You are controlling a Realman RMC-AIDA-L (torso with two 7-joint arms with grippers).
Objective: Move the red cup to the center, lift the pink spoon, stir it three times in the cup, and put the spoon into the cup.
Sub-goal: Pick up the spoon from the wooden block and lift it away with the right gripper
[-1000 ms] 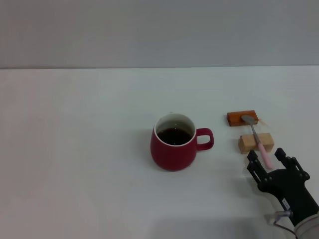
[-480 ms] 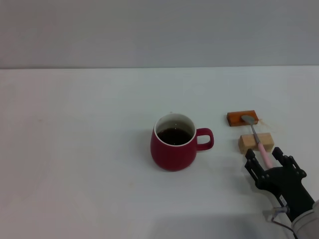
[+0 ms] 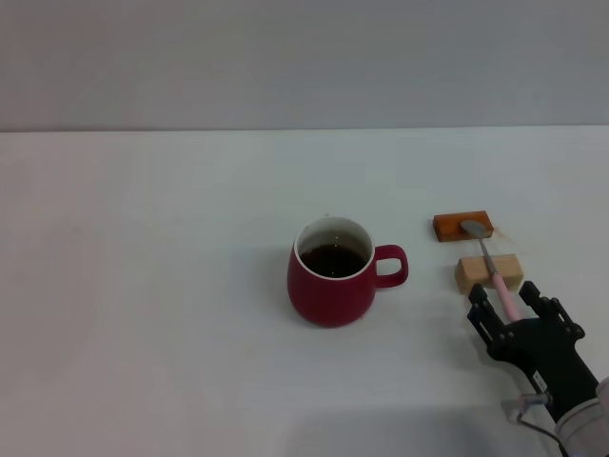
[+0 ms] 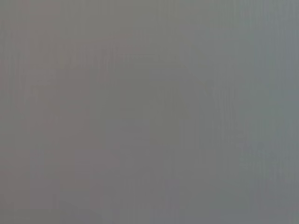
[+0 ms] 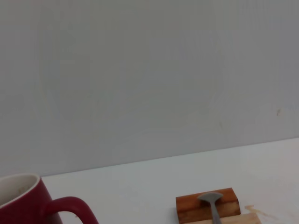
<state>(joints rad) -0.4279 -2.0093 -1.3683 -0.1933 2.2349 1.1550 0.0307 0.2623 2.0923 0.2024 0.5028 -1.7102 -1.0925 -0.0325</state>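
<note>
The red cup (image 3: 331, 274) stands near the table's middle, holding dark liquid, its handle turned to the right. The same red cup (image 5: 28, 203) shows in the right wrist view. To its right the pink spoon (image 3: 497, 277) lies across two blocks, its grey bowl (image 5: 210, 198) on the orange-brown block (image 3: 462, 227) and its pink handle over the tan block (image 3: 488, 272). My right gripper (image 3: 505, 296) is open at the near end of the spoon handle, one finger on each side of it. The left gripper is out of view.
The white table (image 3: 152, 286) stretches wide to the left of the cup and ends at a grey wall behind. The left wrist view shows only a plain grey surface.
My right gripper has crept slightly forward and left, so its fingers now straddle the end of the spoon handle. Cup, spoon and blocks have not moved.
</note>
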